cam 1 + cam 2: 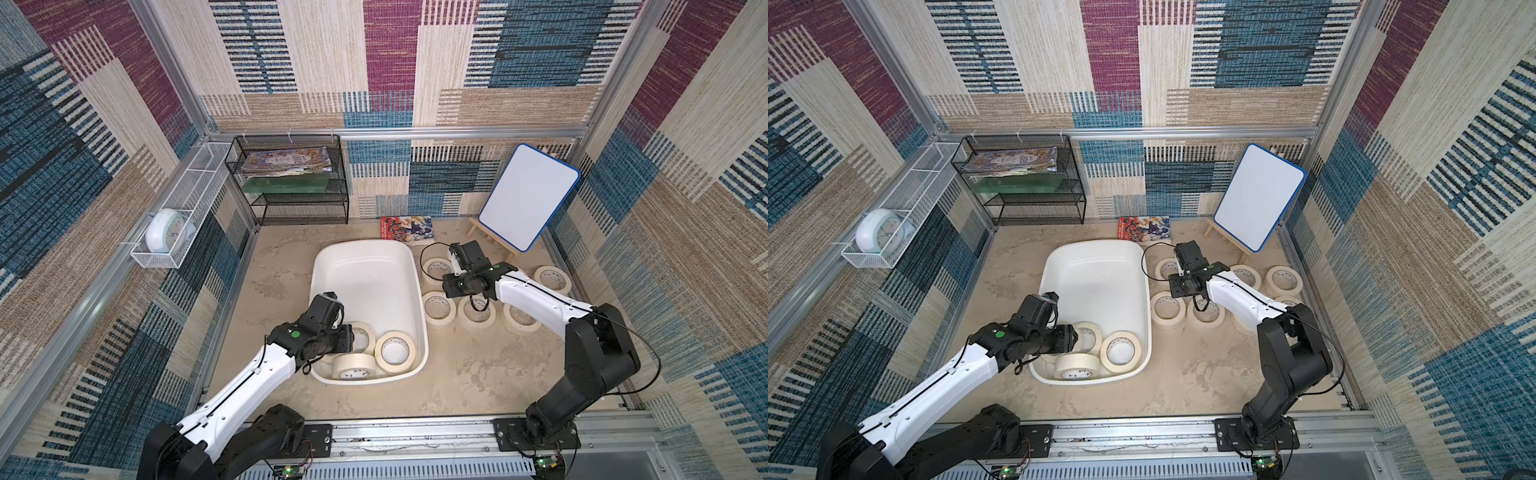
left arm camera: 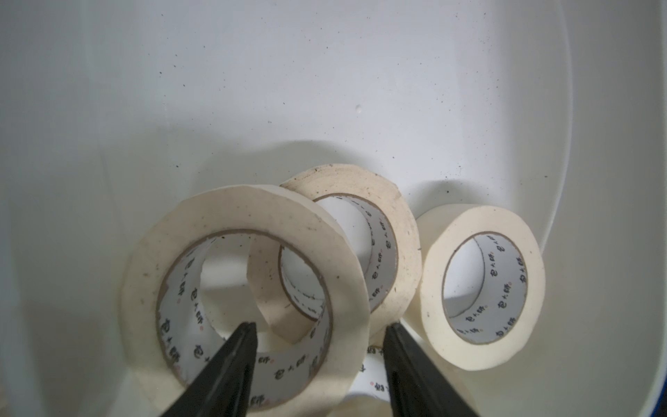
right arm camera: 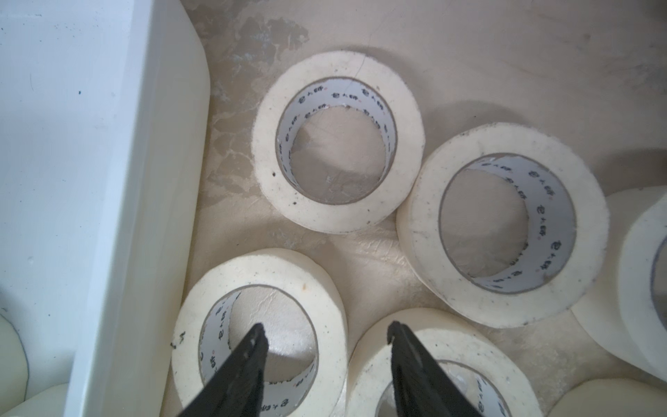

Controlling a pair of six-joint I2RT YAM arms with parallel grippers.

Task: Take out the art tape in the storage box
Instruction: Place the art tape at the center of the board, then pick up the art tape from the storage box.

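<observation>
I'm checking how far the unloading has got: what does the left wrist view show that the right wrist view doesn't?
Left wrist only: the storage box interior in broad view, holding several art tape rolls; the left gripper has its jaws apart astride the wall of the nearest roll. Right wrist only: flat rolls on the table outside the box, below the open right gripper. Both: cream tape, white box plastic, black jaws apart.

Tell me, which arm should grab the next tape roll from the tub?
Left. The left pincer is open inside the tub, astride the wall of one roll; the right pincer hangs over rolls lying outside it.
</observation>
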